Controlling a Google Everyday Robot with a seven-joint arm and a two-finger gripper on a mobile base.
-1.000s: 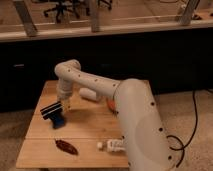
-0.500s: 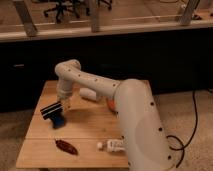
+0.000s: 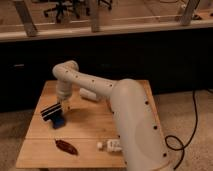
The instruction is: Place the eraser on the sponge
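Here, a wooden table point(image 3: 35, 132) stands in front of a dark wall. The robot's white body point(image 3: 135, 125) fills the table's 4 o'clock side. Its arm point(image 3: 82, 80) runs from the body toward 10 o'clock, bends at a rounded elbow near the far left corner, and drops straight down.

The gripper point(image 3: 62, 104) hangs at the end of that drop, over the table's left half at about 9 o'clock from the table's middle. It is right at the 2 o'clock end of the eraser point(image 3: 50, 111). Whether it is clenched on the eraser or has let go cannot be told.

The eraser is a flat black block with thin pale stripes along its edge, and it lies tilted. Its long side runs from 8 o'clock up to 2 o'clock. The sponge point(image 3: 59, 121), a small bright-blue block, shows just at the eraser's 5 o'clock, and the two meet there with no gap. Whether the eraser's weight rests on the sponge or it is only held against it cannot be told.

Well apart from that pair, toward the near edge at 6 o'clock of the sponge, lies a reddish-brown oval object point(image 3: 66, 146). A white bottle point(image 3: 111, 145) lies on its side at 3 o'clock of the oval, close to the robot's body. A white cylinder point(image 3: 89, 93) lies near the far edge, tucked under the arm.

A black cable point(image 3: 194, 120) trails over the speckled floor at the table's 3 o'clock. Office chairs point(image 3: 59, 7) show beyond the wall at 12 o'clock.
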